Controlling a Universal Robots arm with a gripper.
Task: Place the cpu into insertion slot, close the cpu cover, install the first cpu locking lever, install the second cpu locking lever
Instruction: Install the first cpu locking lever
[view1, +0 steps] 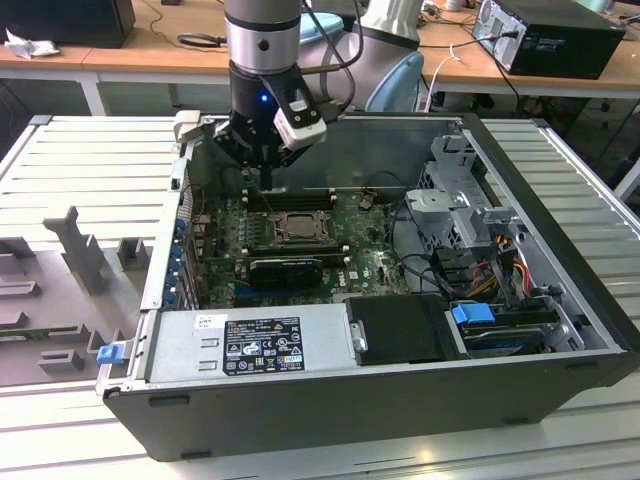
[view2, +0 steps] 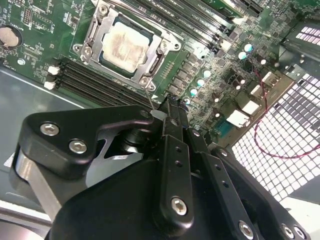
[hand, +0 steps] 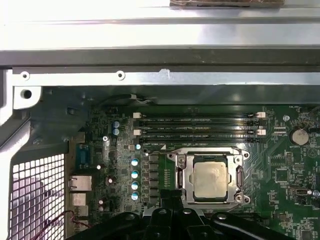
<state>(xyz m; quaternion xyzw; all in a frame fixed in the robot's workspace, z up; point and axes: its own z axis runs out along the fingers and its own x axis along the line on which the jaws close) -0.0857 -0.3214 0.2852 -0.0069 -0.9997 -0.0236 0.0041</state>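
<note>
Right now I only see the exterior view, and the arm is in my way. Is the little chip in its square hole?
Observer: Yes. In both wrist views the cpu sits in the insertion slot, pale smudgy top facing up.
Operator: Is the metal lid thing down on it?
Observer: In the first wrist view the cpu cover lies flat over the socket, and its window frames the chip.
</note>
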